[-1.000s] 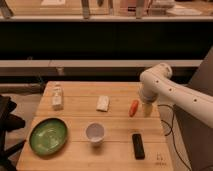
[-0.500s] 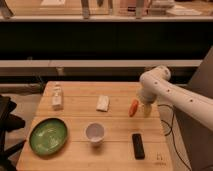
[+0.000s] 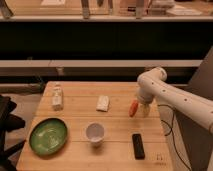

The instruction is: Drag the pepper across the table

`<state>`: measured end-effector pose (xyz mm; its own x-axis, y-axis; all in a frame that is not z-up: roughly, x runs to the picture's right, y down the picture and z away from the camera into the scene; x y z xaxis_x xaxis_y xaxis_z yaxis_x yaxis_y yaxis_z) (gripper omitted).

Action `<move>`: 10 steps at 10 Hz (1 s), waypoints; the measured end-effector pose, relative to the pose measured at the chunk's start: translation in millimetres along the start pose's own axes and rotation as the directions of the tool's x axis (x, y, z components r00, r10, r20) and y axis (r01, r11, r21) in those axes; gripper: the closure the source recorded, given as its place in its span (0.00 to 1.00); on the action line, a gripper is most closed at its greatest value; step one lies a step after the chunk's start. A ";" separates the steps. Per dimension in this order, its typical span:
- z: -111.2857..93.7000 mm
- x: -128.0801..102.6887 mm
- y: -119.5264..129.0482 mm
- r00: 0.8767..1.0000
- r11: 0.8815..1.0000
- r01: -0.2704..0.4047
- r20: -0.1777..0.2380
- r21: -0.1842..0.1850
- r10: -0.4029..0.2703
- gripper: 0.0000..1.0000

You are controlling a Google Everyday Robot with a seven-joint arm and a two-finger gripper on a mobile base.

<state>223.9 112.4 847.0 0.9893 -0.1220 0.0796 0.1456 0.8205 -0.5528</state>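
Note:
The pepper (image 3: 133, 108), small and orange-red, lies on the right side of the light-wood table (image 3: 75, 127), tip pointing toward the front. My gripper (image 3: 144, 108) hangs from the white arm (image 3: 170, 95) just right of the pepper, well above the tabletop. Its pale fingers stand open, and the pepper is below them rather than between them.
A black remote (image 3: 138, 145) lies near the front right. A white cup (image 3: 95, 133) stands front centre and a green bowl (image 3: 48, 135) front left. A white packet (image 3: 103, 103) and a small bottle (image 3: 57, 96) lie farther back. The table's right edge is close to the gripper.
The gripper has come down slightly and edged left toward the pepper. The pepper has hardly shifted.

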 end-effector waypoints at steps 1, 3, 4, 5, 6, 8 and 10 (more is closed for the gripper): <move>6.3 0.1 0.4 1.000 1.000 0.009 -0.004 -0.007 -0.009 0.20; 14.7 0.2 -0.8 1.000 0.999 0.027 -0.011 -0.017 -0.028 0.20; 19.2 0.4 -1.2 0.999 0.999 0.033 -0.014 -0.023 -0.033 0.20; 21.4 0.2 -2.2 0.999 0.999 0.038 -0.016 -0.028 -0.038 0.20; 25.3 -0.6 -3.2 0.999 0.998 0.045 -0.019 -0.034 -0.046 0.20; 30.4 -1.8 -5.8 0.998 0.998 0.055 -0.024 -0.039 -0.056 0.20; 33.0 -0.7 -6.2 0.998 0.998 0.054 -0.027 -0.044 -0.056 0.20</move>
<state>222.4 125.8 877.8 0.9793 -0.1824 0.0880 0.1991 0.7874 -0.5834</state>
